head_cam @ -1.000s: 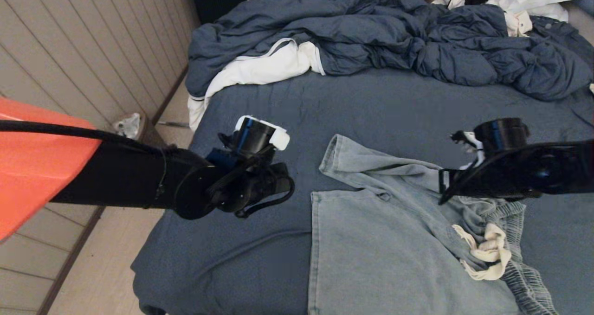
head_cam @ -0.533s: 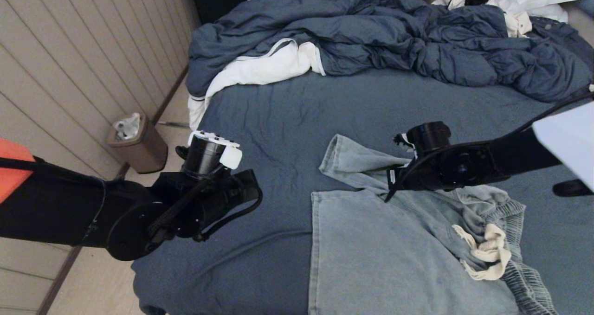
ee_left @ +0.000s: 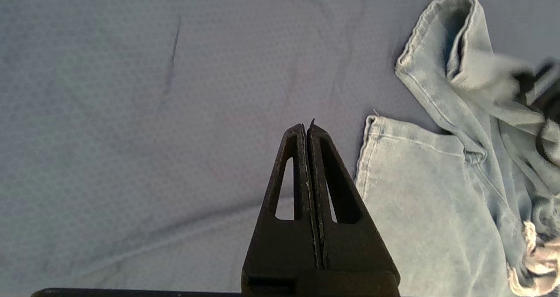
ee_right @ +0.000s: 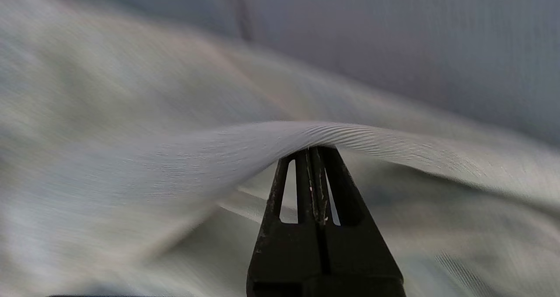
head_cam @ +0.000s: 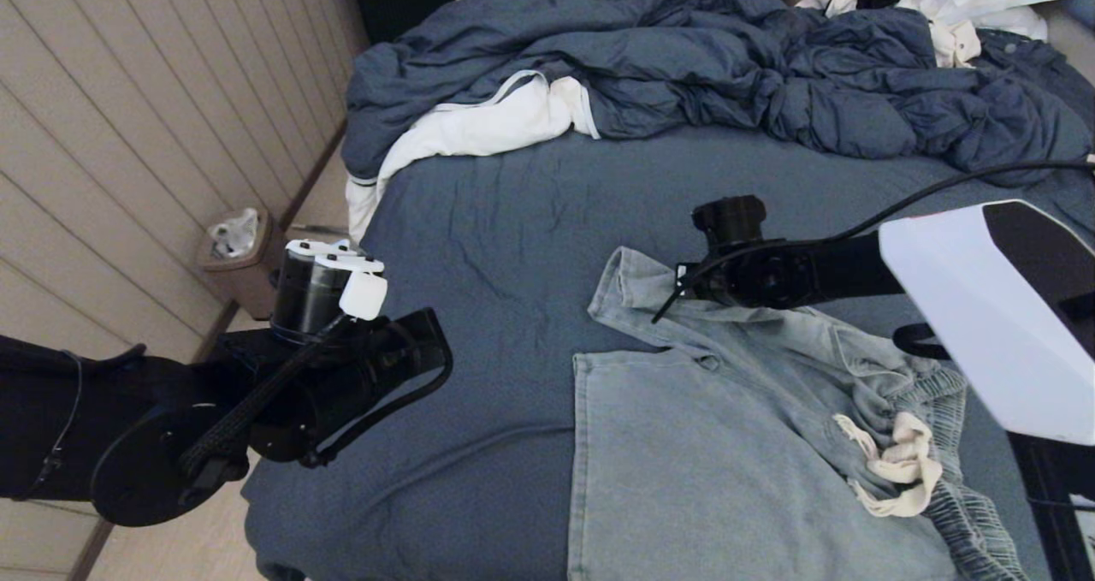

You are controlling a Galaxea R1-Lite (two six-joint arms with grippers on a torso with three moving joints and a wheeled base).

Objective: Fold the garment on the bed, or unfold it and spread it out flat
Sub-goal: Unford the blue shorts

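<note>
Head view is showing the shorts lying rumpled, unfolded on the bed; both tools, left tool and right tool, are closed, gripping nothing.

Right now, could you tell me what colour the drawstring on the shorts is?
Cream-white drawstring, clearest in the head view.

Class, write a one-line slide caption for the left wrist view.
Shut left gripper hangs over the dark blue bed, empty, beside the rumpled light blue shorts.
</note>
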